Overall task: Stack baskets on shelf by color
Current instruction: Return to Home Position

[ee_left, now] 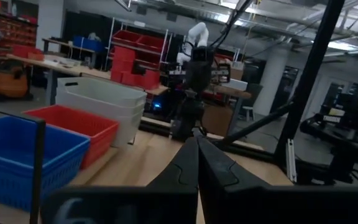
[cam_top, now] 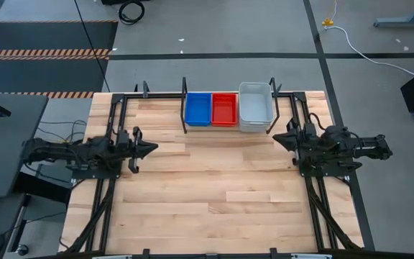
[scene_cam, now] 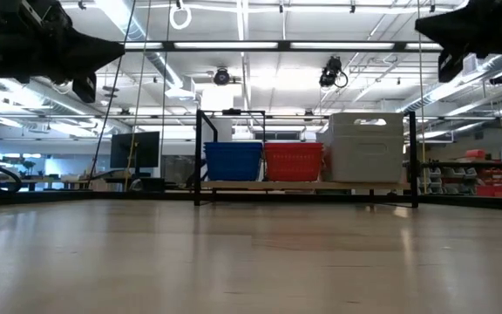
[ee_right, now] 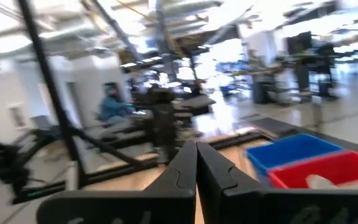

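No text, label or number can be read anywhere. Faint pale marks on the left gripper [ee_left: 196, 142], on its dark body, are too blurred to make out.

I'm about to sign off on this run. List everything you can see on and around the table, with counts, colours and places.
blue baskets: one stack, blue, left end of the row on the shelf; number in the stack unclear.
red baskets: one stack, red, middle of the row.
grey-white baskets: one stack, pale grey-white, right end of the row, tallest.
shelf: one, black frame, middle of the table's far edge.
table: one, light wood.
person: one, blue top, seated in the room beyond the table.
left gripper: one, dark, shut, raised over the table's left side.
right gripper: one, dark, shut, raised over the table's right side.
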Controlling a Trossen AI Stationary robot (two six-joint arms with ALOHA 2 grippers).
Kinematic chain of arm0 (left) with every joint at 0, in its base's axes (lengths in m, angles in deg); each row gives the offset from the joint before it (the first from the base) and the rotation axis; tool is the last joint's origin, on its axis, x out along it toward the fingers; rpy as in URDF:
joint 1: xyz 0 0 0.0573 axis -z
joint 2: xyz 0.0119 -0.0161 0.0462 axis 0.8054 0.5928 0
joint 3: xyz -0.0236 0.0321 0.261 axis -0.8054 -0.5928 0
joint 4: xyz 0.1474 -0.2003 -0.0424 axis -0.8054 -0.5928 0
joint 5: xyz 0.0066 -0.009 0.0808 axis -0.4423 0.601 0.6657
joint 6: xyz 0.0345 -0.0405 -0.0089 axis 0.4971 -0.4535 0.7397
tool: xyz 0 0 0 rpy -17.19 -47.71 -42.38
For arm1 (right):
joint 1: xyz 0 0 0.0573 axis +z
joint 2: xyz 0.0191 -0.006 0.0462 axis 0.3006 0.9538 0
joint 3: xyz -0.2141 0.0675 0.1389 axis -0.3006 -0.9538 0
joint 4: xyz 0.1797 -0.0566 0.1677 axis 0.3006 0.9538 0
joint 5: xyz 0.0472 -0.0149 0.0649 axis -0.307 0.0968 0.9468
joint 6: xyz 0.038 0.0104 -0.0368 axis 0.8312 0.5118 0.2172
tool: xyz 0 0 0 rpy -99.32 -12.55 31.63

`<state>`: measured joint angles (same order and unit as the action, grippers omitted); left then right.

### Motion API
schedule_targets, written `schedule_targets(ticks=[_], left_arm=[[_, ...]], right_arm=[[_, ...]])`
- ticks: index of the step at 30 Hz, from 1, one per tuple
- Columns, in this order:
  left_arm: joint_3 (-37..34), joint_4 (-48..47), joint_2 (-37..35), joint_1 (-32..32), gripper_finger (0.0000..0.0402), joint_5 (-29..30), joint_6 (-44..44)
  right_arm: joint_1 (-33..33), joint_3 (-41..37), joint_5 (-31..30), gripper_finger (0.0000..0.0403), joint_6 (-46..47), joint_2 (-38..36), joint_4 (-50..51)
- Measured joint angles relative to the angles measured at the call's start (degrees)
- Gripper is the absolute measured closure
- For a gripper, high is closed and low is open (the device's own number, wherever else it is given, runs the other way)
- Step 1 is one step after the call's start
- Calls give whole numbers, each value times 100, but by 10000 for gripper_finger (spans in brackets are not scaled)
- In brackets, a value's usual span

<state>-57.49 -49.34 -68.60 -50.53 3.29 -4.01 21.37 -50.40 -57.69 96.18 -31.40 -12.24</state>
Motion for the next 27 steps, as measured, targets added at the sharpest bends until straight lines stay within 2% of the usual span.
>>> schedule_targets(ticks=[2,8,12,15,21,27], left_arm=[[0,-44,-10,-227,401,-287,-27],[-2,-47,-63,-643,401,-825,-177],[-2,-171,-216,-722,401,-856,-207],[-2,-411,-368,-719,401,-859,-375],[-2,-784,-595,-719,401,-860,-288],[-2,-1038,-646,-717,400,-766,-305]], right_arm=[[0,0,225,400,31,0,-173],[0,-1,230,400,-12,0,-216],[0,-306,228,400,269,0,-201],[1,-853,175,400,572,2,-738],[-19,-885,-242,400,79,35,-1053],[-74,-885,-212,400,-67,35,-705]])
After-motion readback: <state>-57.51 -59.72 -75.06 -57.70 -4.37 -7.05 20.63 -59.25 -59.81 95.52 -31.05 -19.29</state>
